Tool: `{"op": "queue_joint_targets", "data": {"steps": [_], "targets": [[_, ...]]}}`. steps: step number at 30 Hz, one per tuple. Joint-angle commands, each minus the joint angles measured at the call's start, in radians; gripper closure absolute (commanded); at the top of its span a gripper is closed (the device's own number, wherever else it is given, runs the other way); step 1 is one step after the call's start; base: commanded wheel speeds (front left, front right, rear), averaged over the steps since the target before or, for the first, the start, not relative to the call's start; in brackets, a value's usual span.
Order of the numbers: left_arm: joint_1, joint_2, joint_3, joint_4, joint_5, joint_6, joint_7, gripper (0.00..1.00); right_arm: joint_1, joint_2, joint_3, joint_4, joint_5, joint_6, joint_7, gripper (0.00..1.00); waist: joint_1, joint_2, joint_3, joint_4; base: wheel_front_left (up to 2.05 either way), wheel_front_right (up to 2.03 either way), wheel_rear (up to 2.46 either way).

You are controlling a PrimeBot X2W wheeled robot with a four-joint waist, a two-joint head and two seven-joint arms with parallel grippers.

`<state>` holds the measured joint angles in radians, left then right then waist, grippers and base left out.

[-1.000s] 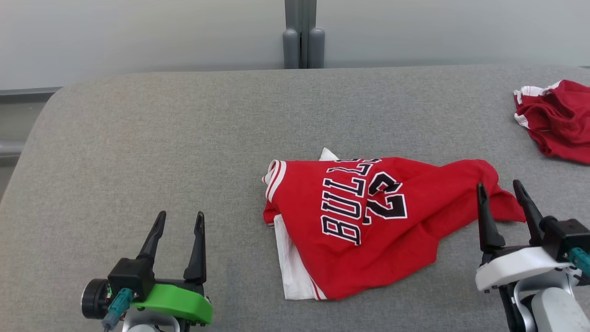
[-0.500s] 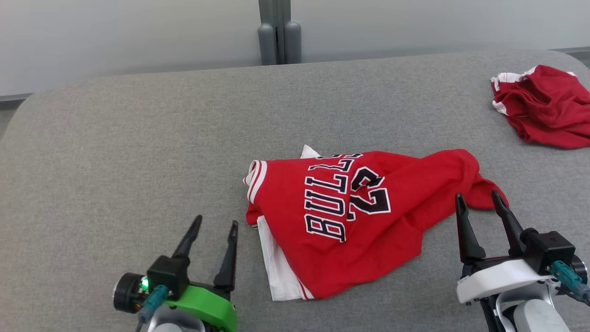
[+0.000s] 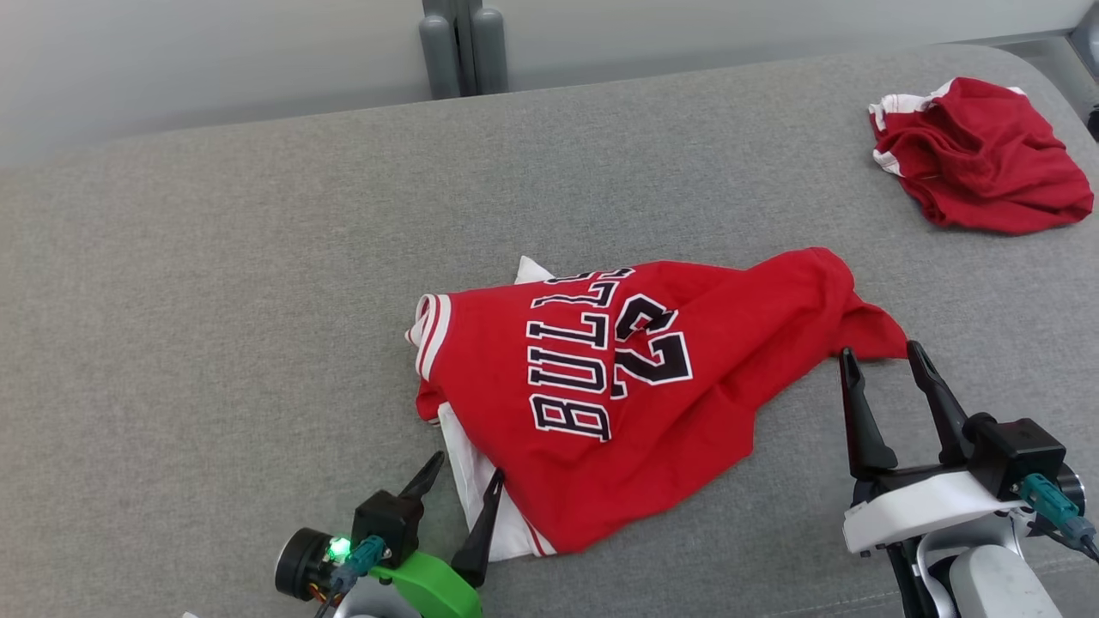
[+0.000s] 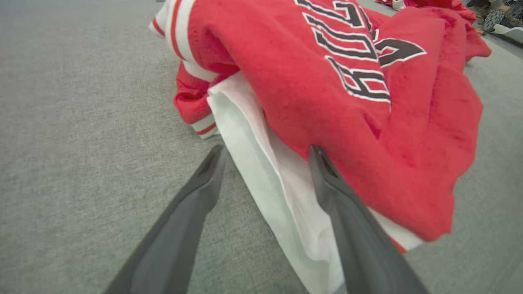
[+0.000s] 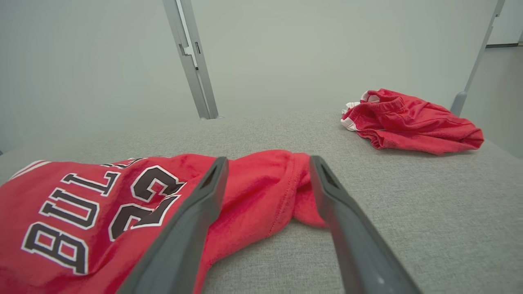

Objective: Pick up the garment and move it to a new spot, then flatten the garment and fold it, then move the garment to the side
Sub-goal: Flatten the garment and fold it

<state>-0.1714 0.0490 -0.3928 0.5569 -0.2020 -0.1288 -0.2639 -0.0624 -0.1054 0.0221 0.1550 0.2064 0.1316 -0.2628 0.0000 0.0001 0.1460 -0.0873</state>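
Grey padded table [image 3: 215,283]: bears everything listed.
Red jersey [image 3: 618,403], lettered BULLS: rumpled, mid-table, towards my side.
Second red garment [image 3: 979,159]: bunched at the far right corner, well apart.
My right gripper [image 3: 882,351]: fingers spread, just beside the jersey's right tip.
My left gripper [image 3: 468,466]: fingers spread, straddling the jersey's white hem.

Left gripper [image 3: 468,468] and right gripper [image 3: 882,350] low in front, both wide open.
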Motion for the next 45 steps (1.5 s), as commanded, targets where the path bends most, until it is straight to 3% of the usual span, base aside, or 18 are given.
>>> {"op": "queue_joint_targets", "data": {"steps": [1,2,3,5,14,23,35,36,37,38,45], "targets": [[-0.022,0.003,-0.002,0.019,-0.016,-0.002,0.000,0.00,-0.009,0.001,0.000,0.002,0.004,-0.002,-0.003,0.00,0.0000,-0.0001,0.010,-0.014,0.00,0.00,0.00],[-0.026,0.003,-0.004,0.030,-0.020,-0.002,0.000,0.04,-0.009,0.001,0.000,0.003,0.004,-0.002,-0.003,0.00,0.0000,-0.0001,0.011,-0.016,0.00,0.00,0.00],[-0.030,0.003,-0.006,0.040,-0.026,-0.002,0.000,0.45,-0.009,0.002,-0.001,0.003,0.004,-0.002,-0.003,0.00,0.0000,-0.0001,0.011,-0.017,0.00,0.00,0.00],[-0.032,0.003,-0.015,0.052,-0.032,-0.002,0.000,1.00,-0.008,0.002,-0.005,0.002,0.004,-0.002,-0.003,0.00,0.0000,-0.0001,0.012,-0.017,0.00,0.00,0.00],[-0.032,0.003,-0.001,-0.032,-0.044,0.006,0.000,1.00,0.013,0.004,-0.022,-0.002,0.002,-0.002,-0.002,0.00,0.0000,-0.0001,-0.001,0.056,0.00,0.00,0.00],[0.122,0.017,0.040,-0.178,-0.011,0.024,0.000,1.00,0.031,0.007,-0.028,0.004,0.006,-0.002,-0.003,0.00,0.0000,-0.0001,-0.022,0.150,0.00,0.00,0.00],[0.280,0.014,-0.009,-0.173,-0.044,0.028,0.021,1.00,0.038,0.002,-0.024,0.018,0.012,-0.002,-0.002,0.00,0.0000,-0.0001,-0.024,0.191,0.00,0.00,0.00],[0.277,0.017,-0.007,-0.179,-0.042,0.033,0.020,0.70,0.038,0.001,-0.026,0.020,0.013,-0.002,-0.003,0.00,0.0000,-0.0001,-0.025,0.191,0.00,0.00,0.00],[0.272,0.022,-0.006,-0.184,-0.037,0.035,0.019,0.18,0.038,0.001,-0.026,0.021,0.012,-0.002,-0.002,0.00,0.0000,-0.0001,-0.026,0.191,0.00,0.00,0.00],[0.262,0.026,-0.003,-0.192,-0.034,0.038,0.016,0.00,0.039,0.001,-0.026,0.023,0.012,-0.002,-0.003,0.00,0.0000,-0.0001,-0.028,0.190,0.00,0.00,0.00],[0.211,0.064,0.035,-0.289,-0.014,0.056,0.004,0.00,0.036,0.000,-0.019,0.034,0.013,-0.002,-0.003,0.00,0.0000,-0.0001,-0.045,0.169,0.00,0.00,0.00]]}}
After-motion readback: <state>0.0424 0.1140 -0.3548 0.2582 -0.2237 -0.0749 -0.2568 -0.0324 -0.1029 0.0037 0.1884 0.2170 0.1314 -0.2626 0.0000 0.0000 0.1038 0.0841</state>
